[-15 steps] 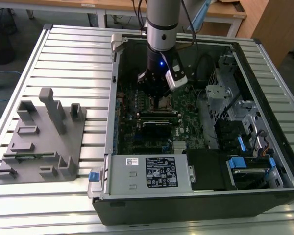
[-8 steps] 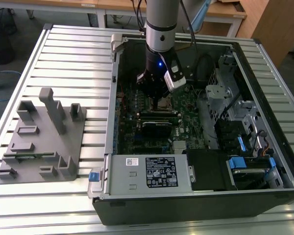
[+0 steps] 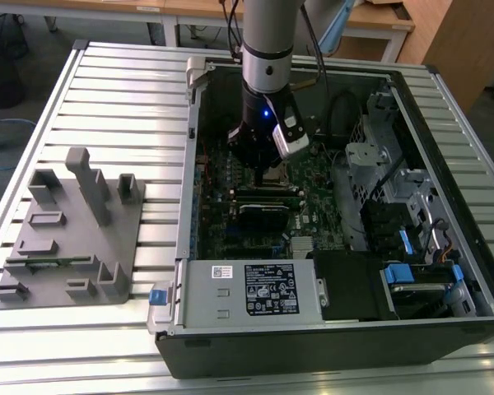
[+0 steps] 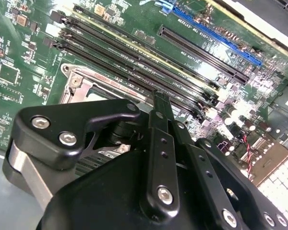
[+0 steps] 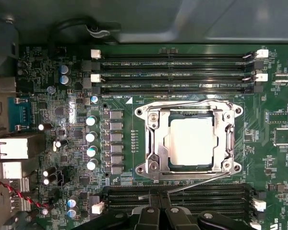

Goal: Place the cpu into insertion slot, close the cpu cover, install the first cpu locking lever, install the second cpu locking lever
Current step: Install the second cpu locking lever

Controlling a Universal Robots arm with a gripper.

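The cpu (image 5: 191, 142), a pale silver square, lies in the insertion slot (image 5: 192, 114), whose dark rim shows around it. The cpu cover (image 5: 153, 139), a silver frame, is folded flat over the chip's edges. One thin wire locking lever (image 5: 192, 102) runs along the side by the memory slots. The other lever (image 5: 201, 183) slants away from the socket, its free end toward my fingertips. My gripper (image 5: 158, 211) (image 4: 157, 96) hovers just beside the socket, fingers together, over the motherboard inside the case (image 3: 267, 177).
Long black memory slots (image 5: 173, 67) flank the socket on both sides. The grey power supply box (image 3: 247, 292) sits at the case's near wall. Drive cages and cables (image 3: 395, 214) fill the exterior view's right. A grey fixture block (image 3: 74, 230) stands on the slatted table.
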